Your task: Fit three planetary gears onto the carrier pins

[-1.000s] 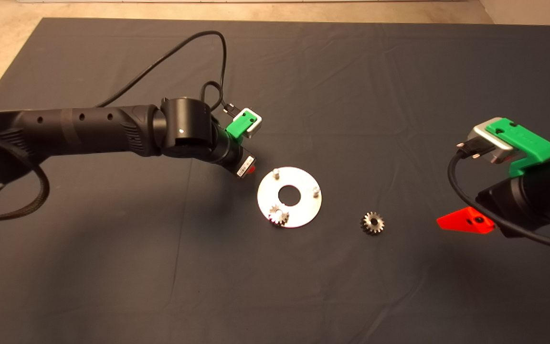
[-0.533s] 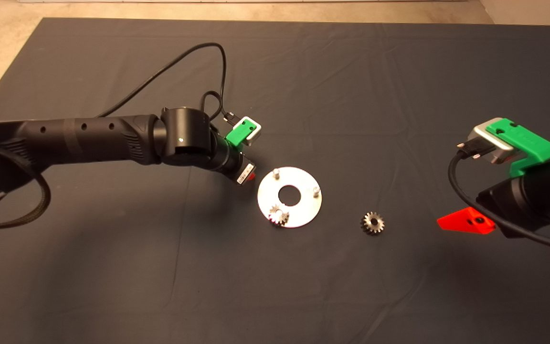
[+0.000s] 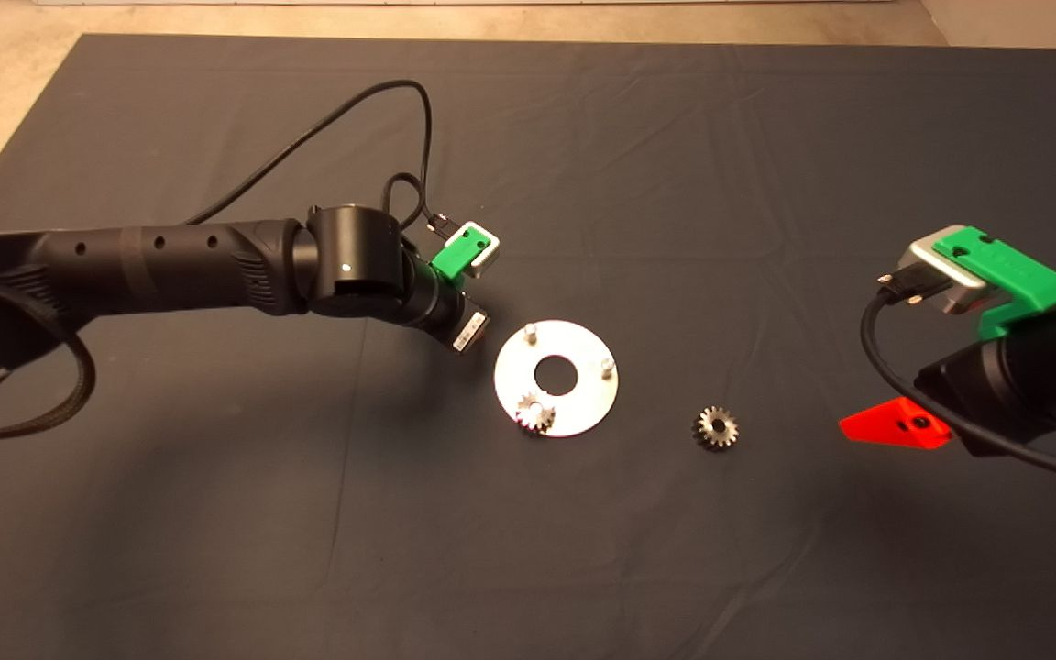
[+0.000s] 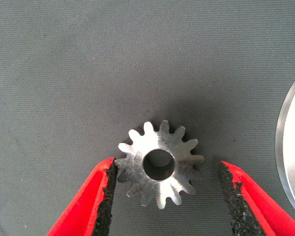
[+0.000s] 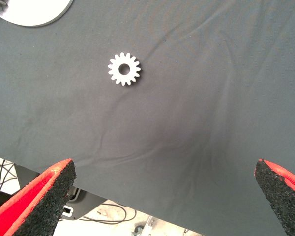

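As the small silvery toothed gear sits btwn the left gripper's spread red fingers, jaws should be centred, then closed evenly.

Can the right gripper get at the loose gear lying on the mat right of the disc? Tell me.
Probably yes. The right gripper is open, and only bare mat lies between it and the loose gear, which lies flat, clear of the disc.

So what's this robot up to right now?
It is fitting small gears onto a metal disc with pins. One gear sits at the disc's near edge. The left gripper is open around a second gear lying on the mat. A third gear lies loose near the waiting, open right gripper.
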